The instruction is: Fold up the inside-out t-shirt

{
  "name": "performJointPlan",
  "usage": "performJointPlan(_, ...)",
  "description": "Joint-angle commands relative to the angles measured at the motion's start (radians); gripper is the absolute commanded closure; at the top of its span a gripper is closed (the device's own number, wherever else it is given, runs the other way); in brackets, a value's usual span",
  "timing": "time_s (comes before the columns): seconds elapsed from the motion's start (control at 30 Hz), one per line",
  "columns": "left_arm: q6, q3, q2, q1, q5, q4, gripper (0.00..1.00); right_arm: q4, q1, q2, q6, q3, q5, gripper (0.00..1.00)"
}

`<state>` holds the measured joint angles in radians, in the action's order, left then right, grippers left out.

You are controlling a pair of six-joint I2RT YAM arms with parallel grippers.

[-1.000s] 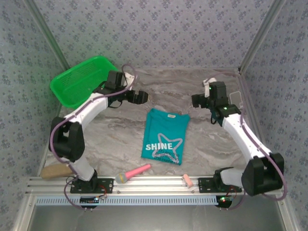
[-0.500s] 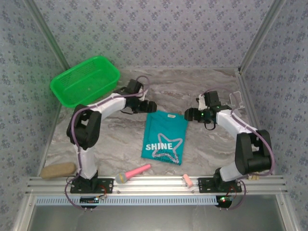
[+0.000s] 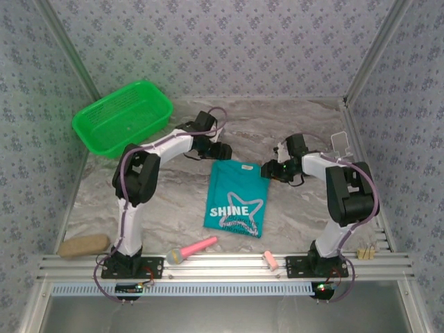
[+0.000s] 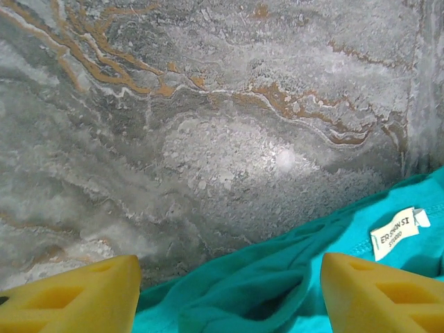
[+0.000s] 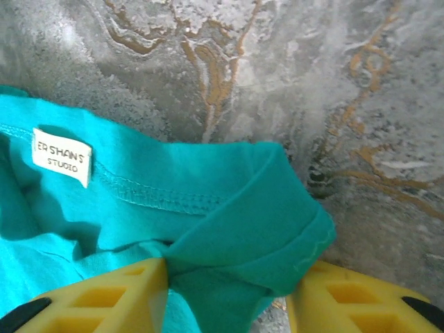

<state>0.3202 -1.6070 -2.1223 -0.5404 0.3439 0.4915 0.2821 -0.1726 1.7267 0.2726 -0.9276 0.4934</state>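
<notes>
On the surface (image 3: pixel 298 211), the t-shirt (image 3: pixel 238 196), its far corners between my left jaws and my right jaws.

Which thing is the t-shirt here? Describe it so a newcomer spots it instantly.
Start at the marble tabletop. At its centre, right of the green mesh basket, lies the teal t-shirt, folded into a flat rectangle. Unlike the hard plastic basket, it is soft cloth, with white SHINE lettering and a star outline printed on it.

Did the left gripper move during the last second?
Yes. The left gripper moved right, away from the green basket, to the far left corner of the t-shirt.
</notes>
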Motion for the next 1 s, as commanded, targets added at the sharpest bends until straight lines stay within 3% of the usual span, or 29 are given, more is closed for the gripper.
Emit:
performJointPlan(0.0, -0.049, -0.045, -0.045, -0.010, 0.022, 0.045, 0.34, -0.027, 0.005, 0.014, -0.005, -0.024, 0.045, 0.55)
performJointPlan(0.2, -0.106, -0.079, -0.080, -0.022, 0.080, 0.030, 0.41, -0.034, 0.014, 0.013, -0.021, -0.025, 0.031, 0.58)
performJointPlan(0.27, -0.130, -0.089, -0.080, -0.023, 0.088, 0.035, 0.55, -0.046, 0.015, 0.011, -0.026, -0.026, 0.029, 0.60)
performJointPlan(0.4, -0.162, -0.132, -0.079, -0.021, 0.137, 0.097, 0.87, -0.086, 0.012, 0.016, -0.043, -0.025, 0.094, 0.92)
performJointPlan(0.47, -0.160, -0.163, -0.068, -0.021, 0.153, 0.146, 0.97, -0.087, 0.003, 0.007, -0.051, -0.020, 0.103, 0.93)
performJointPlan(0.83, -0.058, -0.022, 0.134, -0.001, 0.165, 0.282, 0.99, -0.053, -0.091, -0.199, -0.065, 0.028, 0.176, 0.93)
performJointPlan(0.97, 0.030, 0.042, 0.172, 0.056, 0.197, 0.242, 1.00, -0.076, -0.093, -0.173, -0.053, 0.016, 0.167, 0.91)
